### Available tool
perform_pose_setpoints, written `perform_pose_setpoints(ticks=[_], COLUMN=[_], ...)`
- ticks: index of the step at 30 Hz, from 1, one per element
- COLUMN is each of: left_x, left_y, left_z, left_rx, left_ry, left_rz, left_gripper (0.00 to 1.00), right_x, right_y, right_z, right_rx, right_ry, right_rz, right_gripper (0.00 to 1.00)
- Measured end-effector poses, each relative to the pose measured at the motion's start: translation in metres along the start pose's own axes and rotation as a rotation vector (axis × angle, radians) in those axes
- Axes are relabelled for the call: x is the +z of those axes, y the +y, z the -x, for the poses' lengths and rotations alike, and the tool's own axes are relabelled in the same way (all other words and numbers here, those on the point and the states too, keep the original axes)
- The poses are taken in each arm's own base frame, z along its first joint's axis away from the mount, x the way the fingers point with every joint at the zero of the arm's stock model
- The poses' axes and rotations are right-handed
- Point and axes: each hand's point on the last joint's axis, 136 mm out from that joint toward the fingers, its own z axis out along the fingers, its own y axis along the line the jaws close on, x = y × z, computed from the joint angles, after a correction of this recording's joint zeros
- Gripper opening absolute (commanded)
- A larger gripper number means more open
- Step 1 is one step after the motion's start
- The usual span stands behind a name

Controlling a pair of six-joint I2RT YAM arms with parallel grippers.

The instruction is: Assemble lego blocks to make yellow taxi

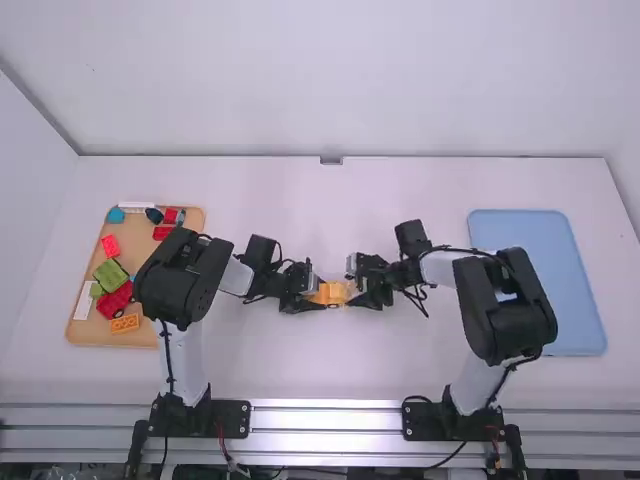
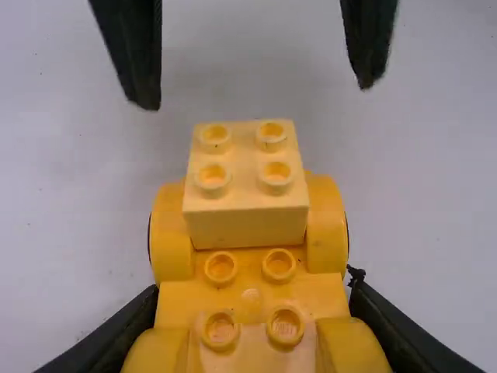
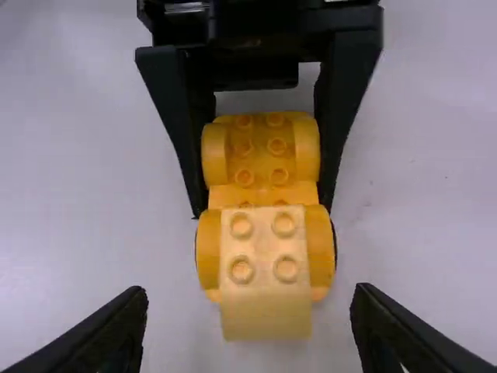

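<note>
Partly built yellow taxi at the middle of the white desk (image 1: pixel 300 365), between the two arms. The yellow model (image 1: pixel 330 293) is a long, studded body with a pair of rounded yellow pieces flanking each end. Dark wheel edges show beside the pair at the end facing the right arm. Between this pair sits a paler yellow block (image 2: pixel 245 225), squared and upright-sided, bearing four round studs in two rows of two. Its end face projects past the rounded pieces. The body's low middle section carries studs in pairs, and more paired studs run between the rounded pieces at the opposite end. The yellow there is deeper, almost orange, against the creamy tone of the block. Whether the body touches the desk cannot be told.

The left gripper (image 1: pixel 320 296) has its jaws closed about the body's middle, one on each side. The right gripper (image 1: pixel 355 290) has its jaws wide apart, near the block end and holding nothing.

At the left side of the desk lies a tan tray (image 1: pixel 84 333) with red pieces (image 1: pixel 116 299), a green piece (image 1: pixel 111 275), an orange brick (image 1: pixel 125 323) and blue and white parts. At the right side lies a light blue tray (image 1: pixel 520 228), partly beneath the right arm.
</note>
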Motion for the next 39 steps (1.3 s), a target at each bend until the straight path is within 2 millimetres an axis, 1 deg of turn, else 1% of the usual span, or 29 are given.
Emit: perform_pose_setpoints(ticks=[1, 2, 4, 6, 7, 10, 12, 15, 17, 22, 26, 28, 29, 31, 33, 34, 37, 39], left_x=[0.000, 0.000, 0.000, 0.000, 0.000, 0.000, 0.000, 0.000, 0.000, 0.000, 0.000, 0.000, 0.000, 0.000, 0.000, 0.000, 0.000, 0.000], left_y=[0.000, 0.000, 0.000, 0.000, 0.000, 0.000, 0.000, 0.000, 0.000, 0.000, 0.000, 0.000, 0.000, 0.000, 0.000, 0.000, 0.000, 0.000], left_z=[0.000, 0.000, 0.000, 0.000, 0.000, 0.000, 0.000, 0.000, 0.000, 0.000, 0.000, 0.000, 0.000, 0.000, 0.000, 0.000, 0.000, 0.000], left_rx=[0.000, 0.000, 0.000, -0.001, -0.001, 0.000, 0.000, 0.001, 0.001, 0.000, 0.001, 0.001, 0.001, 0.001, 0.001, 0.002, 0.003, 0.003], left_ry=[0.000, 0.001, 0.000, 0.001, 0.001, 0.000, 0.001, 0.000, 0.000, 0.001, 0.000, 0.000, 0.000, 0.001, 0.000, 0.000, 0.000, 0.000], left_rz=[0.000, 0.000, 0.000, -0.001, -0.001, -0.001, -0.001, -0.002, -0.001, -0.002, -0.002, -0.001, -0.001, -0.001, -0.001, -0.001, 0.000, 0.000], left_gripper=[0.38, 0.38, 0.38, 0.38, 0.38, 0.38, 0.38, 0.38, 0.38, 0.38, 0.38, 0.38, 0.38, 0.38, 0.38, 0.38, 0.38, 0.38], right_x=[-0.001, -0.005, -0.006, -0.005, -0.002, 0.005, 0.014, 0.021, 0.022, 0.021, 0.014, 0.007, 0.003, -0.002, -0.006, -0.006, 0.000, 0.011], right_y=[-0.001, -0.003, -0.007, -0.008, -0.008, -0.009, -0.010, -0.007, -0.006, -0.008, -0.010, -0.015, -0.017, -0.018, -0.016, -0.014, -0.013, -0.011], right_z=[-0.001, -0.005, -0.009, -0.010, -0.011, -0.010, -0.011, -0.019, -0.022, -0.023, -0.021, -0.014, -0.008, 0.004, 0.015, 0.020, 0.028, 0.033], right_rx=[0.003, 0.008, 0.014, 0.011, 0.007, -0.012, -0.018, 0.004, 0.014, 0.024, 0.058, 0.066, 0.054, 0.025, -0.011, -0.033, -0.073, -0.092], right_ry=[0.001, 0.006, 0.025, 0.044, 0.057, 0.089, 0.122, 0.165, 0.182, 0.185, 0.136, 0.077, 0.031, -0.048, -0.121, -0.150, -0.166, -0.144], right_rz=[-0.003, -0.016, -0.030, -0.036, -0.040, -0.044, -0.050, -0.044, -0.044, -0.053, -0.051, -0.053, -0.049, -0.038, -0.018, -0.008, 0.000, 0.007], right_gripper=[0.47, 0.36, 0.25, 0.16, 0.14, 0.12, 0.11, 0.11, 0.11, 0.10, 0.09, 0.09, 0.09, 0.06, 0.04, 0.01, 0.00, 0.00])
